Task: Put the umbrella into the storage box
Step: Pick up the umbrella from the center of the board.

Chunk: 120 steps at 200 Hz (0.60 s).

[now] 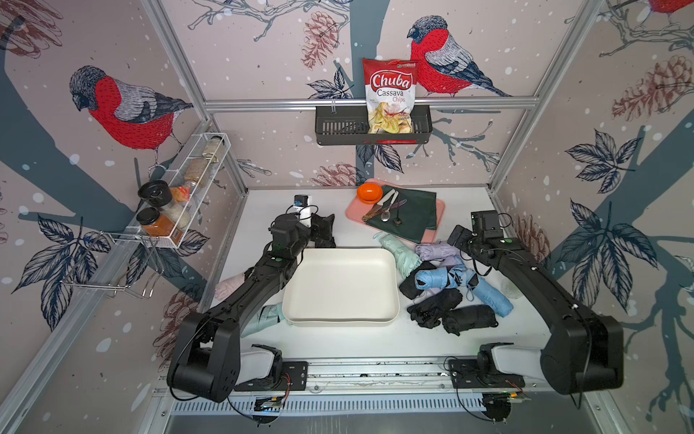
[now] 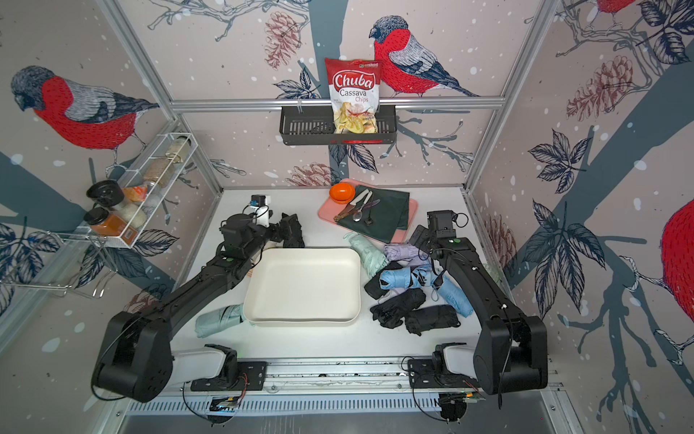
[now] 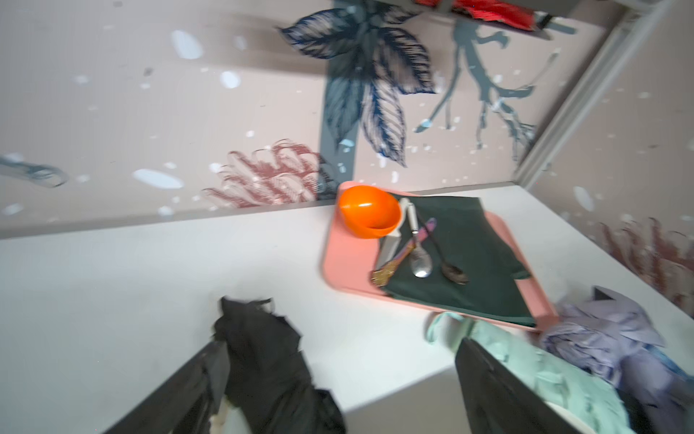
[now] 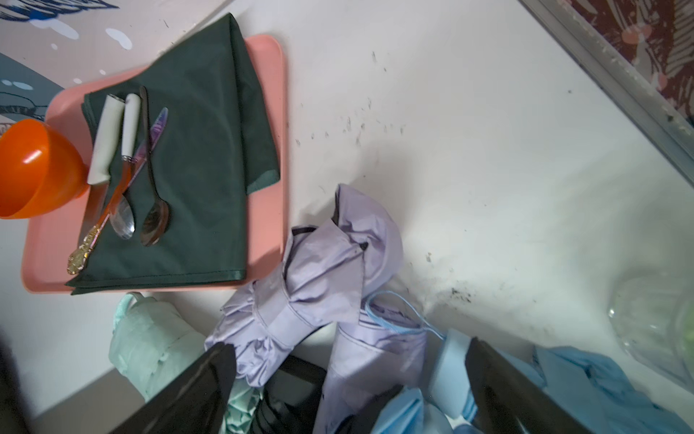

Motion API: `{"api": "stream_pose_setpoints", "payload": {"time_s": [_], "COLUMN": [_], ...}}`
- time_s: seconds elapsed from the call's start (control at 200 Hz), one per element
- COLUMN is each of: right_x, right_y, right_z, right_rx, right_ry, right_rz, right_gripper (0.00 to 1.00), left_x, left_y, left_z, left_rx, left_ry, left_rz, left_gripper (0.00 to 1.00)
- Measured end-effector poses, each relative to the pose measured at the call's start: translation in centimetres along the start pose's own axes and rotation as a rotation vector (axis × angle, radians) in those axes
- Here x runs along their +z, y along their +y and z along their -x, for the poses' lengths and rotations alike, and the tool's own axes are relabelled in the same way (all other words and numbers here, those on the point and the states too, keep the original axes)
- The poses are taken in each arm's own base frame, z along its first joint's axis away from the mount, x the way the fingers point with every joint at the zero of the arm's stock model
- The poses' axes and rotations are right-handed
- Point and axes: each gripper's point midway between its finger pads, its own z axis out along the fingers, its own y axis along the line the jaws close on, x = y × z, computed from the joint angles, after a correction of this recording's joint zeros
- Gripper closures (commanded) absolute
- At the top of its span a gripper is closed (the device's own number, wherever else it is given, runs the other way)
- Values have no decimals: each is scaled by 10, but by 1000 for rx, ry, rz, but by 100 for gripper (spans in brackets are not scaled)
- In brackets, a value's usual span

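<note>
Left arm [image 1: 259,278] and right arm [image 1: 525,274] reach forward (elbows bent), left gripper [image 3: 343,353] and right gripper [image 4: 349,347] spread wide.

Foreground: right end effector [image 4: 347,345], jaws wide apart, over lilac umbrella [image 4: 330,270]. Mint umbrella [image 4: 154,338] and blue umbrella [image 4: 586,379] either side. Beyond: pink tray [image 4: 266,112] on white table [image 4: 450,131], carrying green cloth [image 4: 210,169], spoons [image 4: 156,221], orange bowl [image 4: 33,169] at frame edge.

storage box [image 1: 340,287] mid-table, umbrella pile [image 1: 437,280] to its right; tray [image 1: 353,212] behind

Red-and-white snack bag [image 1: 390,96] reading "Chuba Cassava Chips", standing in the black wall basket [image 1: 338,129], high and far beyond the left gripper [image 3: 341,349]
</note>
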Motion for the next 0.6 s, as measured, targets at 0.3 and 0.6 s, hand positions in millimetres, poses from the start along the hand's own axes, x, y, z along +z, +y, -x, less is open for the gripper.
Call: {"api": "stream_pose_setpoints", "payload": {"time_s": [0.3, 0.6], "right_x": [-7, -31], "right_y": [-22, -36], "right_z": [9, 40], "right_rx": [63, 125], "right_ry": [-7, -121], "right_rz": [-26, 0], "right_gripper": [0, 0], "left_x": [52, 72], "left_y": [-175, -288], "left_z": [-24, -91], "left_rx": [184, 358], "left_ry": [134, 305], "left_rz": [-468, -726], "left_gripper": [3, 3]}}
